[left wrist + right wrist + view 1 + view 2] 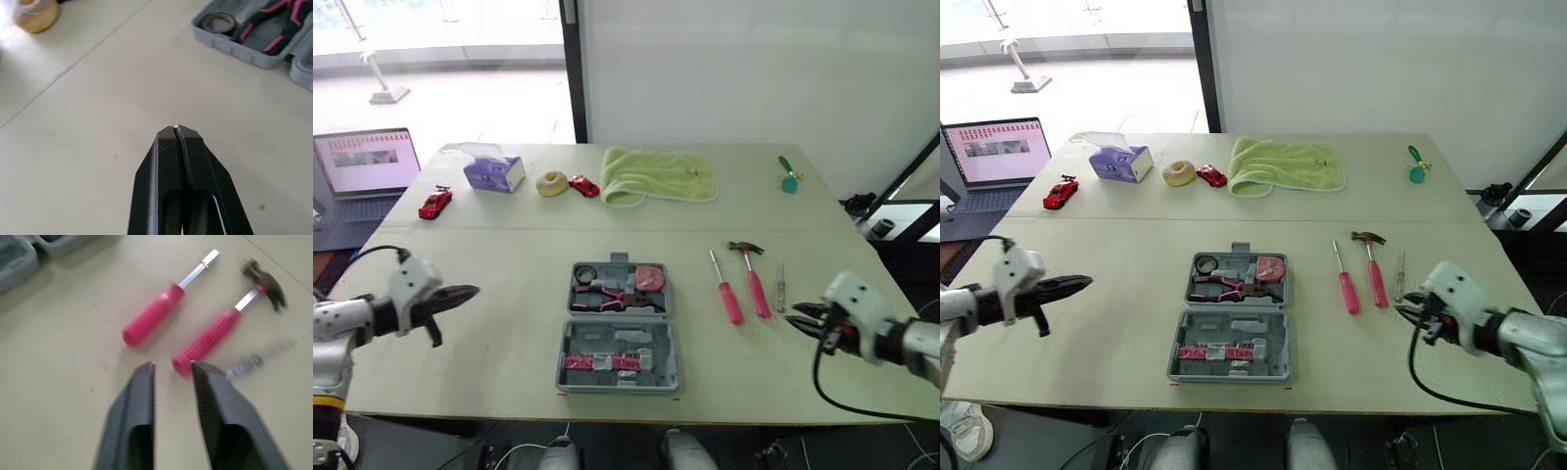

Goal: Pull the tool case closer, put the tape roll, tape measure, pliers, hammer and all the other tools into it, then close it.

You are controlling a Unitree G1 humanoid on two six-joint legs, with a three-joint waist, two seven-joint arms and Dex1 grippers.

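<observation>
We see the case (651, 351) lying open and flat on the table (509, 255), in the middle and close to the front edge. Its far half holds the tape roll (585, 273) at the left, the pliers (607, 297) across the middle and the tape measure (649, 278) at the right. Its near half carries a row of pink-banded bits (597, 362).

To the right of the case and apart from it, three tools lie side by side with their handles toward the front edge: a screwdriver (725, 287), the hammer (753, 274) and, furthest right, a slim clear tool (781, 287).

The right claw (171, 366) is at the front right, just on the near side of these tools and pointing at them. Its fingers stand a narrow gap apart with nothing between them, and the end of the hammer's handle lies just ahead of that gap.

The left claw (177, 128) hangs over the table well to the left of the case, pointing toward it, with its fingers pressed together and empty.

Along the far side we find a tissue box (494, 173), a yellow roll (551, 183) with a red car (584, 185) just beside it, a second car (435, 203) further left, a green towel (661, 174) and a small green item (789, 177). A laptop (367, 162) sits beyond the table's left edge.
</observation>
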